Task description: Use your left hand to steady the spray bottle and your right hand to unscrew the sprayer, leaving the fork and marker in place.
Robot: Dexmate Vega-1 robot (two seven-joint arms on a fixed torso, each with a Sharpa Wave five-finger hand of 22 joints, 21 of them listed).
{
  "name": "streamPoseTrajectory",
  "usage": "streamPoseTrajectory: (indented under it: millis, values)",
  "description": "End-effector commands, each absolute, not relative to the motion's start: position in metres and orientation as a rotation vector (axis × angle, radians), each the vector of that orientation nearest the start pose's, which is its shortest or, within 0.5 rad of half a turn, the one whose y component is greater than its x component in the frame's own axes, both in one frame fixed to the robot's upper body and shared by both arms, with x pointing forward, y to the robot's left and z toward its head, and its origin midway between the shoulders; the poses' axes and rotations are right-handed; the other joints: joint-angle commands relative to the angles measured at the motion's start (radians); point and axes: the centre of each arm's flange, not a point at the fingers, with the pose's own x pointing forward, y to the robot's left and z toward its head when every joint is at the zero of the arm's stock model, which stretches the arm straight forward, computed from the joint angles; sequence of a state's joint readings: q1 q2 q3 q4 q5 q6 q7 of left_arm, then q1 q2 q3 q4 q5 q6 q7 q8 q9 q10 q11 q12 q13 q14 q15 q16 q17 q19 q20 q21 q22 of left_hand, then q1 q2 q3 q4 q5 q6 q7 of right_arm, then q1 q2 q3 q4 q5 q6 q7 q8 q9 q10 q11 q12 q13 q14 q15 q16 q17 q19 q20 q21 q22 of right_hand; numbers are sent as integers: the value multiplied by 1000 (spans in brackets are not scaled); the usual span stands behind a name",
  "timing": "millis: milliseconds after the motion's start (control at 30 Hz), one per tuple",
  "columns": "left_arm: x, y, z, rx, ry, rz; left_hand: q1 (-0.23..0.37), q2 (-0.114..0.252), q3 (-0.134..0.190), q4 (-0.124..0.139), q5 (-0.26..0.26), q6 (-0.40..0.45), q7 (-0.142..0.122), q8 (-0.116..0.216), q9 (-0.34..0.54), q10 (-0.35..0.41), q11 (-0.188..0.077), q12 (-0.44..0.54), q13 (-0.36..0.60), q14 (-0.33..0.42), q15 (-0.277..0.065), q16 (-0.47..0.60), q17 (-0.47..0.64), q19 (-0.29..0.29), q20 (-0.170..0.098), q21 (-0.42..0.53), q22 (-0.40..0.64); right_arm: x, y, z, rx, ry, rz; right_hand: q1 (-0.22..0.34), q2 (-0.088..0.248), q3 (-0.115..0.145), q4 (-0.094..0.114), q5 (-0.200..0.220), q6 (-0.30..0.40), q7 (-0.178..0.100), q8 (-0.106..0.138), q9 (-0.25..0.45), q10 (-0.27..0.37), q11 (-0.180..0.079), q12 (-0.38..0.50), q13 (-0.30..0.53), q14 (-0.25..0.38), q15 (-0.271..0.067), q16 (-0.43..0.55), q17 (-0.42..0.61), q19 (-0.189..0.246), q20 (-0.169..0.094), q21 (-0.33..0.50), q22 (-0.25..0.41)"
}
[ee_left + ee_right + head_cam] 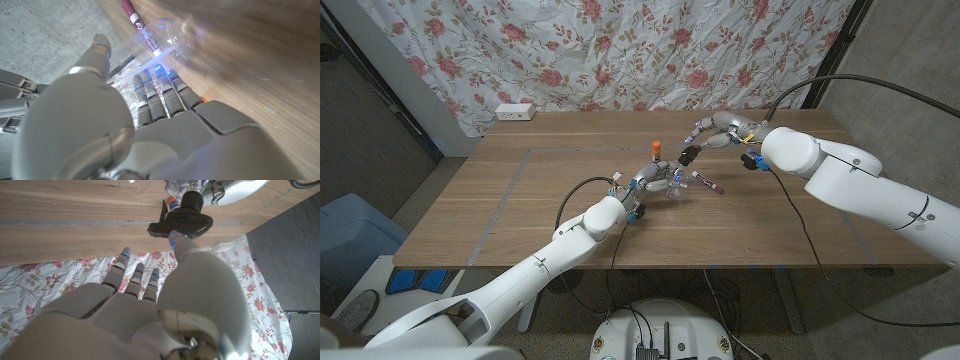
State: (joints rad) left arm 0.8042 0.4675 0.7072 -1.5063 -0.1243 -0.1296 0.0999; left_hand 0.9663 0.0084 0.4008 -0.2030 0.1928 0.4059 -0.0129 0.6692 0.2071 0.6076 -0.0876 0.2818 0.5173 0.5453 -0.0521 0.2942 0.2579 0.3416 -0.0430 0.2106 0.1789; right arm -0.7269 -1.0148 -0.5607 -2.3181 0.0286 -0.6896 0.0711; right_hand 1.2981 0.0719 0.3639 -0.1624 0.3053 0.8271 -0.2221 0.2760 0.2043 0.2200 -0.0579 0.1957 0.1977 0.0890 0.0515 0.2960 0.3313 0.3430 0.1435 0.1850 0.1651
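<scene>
Wooden table (pixel 520 200), left hand (pixel 650 183) gripping clear spray bottle (pixel 672 186), right hand (pixel 712 134) touching black sprayer (pixel 687 154), fingers spread

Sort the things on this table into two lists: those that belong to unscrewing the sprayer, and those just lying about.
Part of the job:
- spray bottle, held by the left robot hand
- black sprayer, touched by the right robot hand

Just lying about:
- marker, to be left in place
- orange-capped object
- power strip
</scene>
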Motion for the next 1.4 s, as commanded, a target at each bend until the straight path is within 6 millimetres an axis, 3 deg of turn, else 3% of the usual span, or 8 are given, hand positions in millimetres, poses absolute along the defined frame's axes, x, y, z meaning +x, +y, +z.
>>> streamPoseTrajectory:
  millis: [33,133,267,633,967,1400]
  values:
    - [612,93,-65,513,-622,-419,-118,135,42,30,4,64,13,7,5,48,-36,8,2,9,-89,3,5,12,-20,3,3,491,-200,84,-1131,-470,182,-50,-15,-28,13,-10,-42,0,-30,-3,-19,15,0,3,-1,25,-8,-1,6,18,5,2]
    - [612,93,-64,514,-624,-421,-119,134,42,31,4,65,13,7,4,49,-36,8,3,8,-89,3,6,12,-20,3,3,490,-202,85,-1170,-463,206,-64,-17,-37,16,-14,-63,1,-44,-4,-34,20,-3,3,-12,31,-13,-2,5,22,4,2]
    - [612,93,-64,514,-626,-423,-118,133,42,30,4,66,15,8,4,48,-36,7,3,9,-89,3,6,12,-20,3,3,491,-204,86,-1202,-461,233,-124,-32,-68,31,-33,-112,2,-70,-4,-54,44,-3,3,-22,54,-22,-7,9,42,4,2]
    - [611,93,-63,520,-631,-428,-118,132,42,30,4,66,15,7,4,49,-35,6,4,9,-89,4,7,13,-21,3,3,496,-207,95,-1341,-491,309,-195,-52,-102,40,-68,-197,3,-93,-3,-99,70,-6,4,-42,82,-39,-15,14,62,3,2]
    - [610,92,-61,526,-633,-437,-119,133,43,31,4,67,16,7,4,51,-36,6,5,9,-89,4,9,13,-20,3,3,500,-209,104,-1454,-522,362,-249,-67,-123,39,-108,-318,4,-101,0,-172,99,-13,4,-88,120,-64,-22,-15,71,-4,3]
    - [608,93,-62,530,-630,-439,-120,133,45,31,4,68,16,7,4,49,-37,4,6,11,-90,3,9,13,-20,2,3,510,-207,113,-1542,-527,444,-321,-93,-151,47,-127,-416,7,-95,4,-227,138,-10,5,-123,153,-79,-28,-34,72,-4,3]
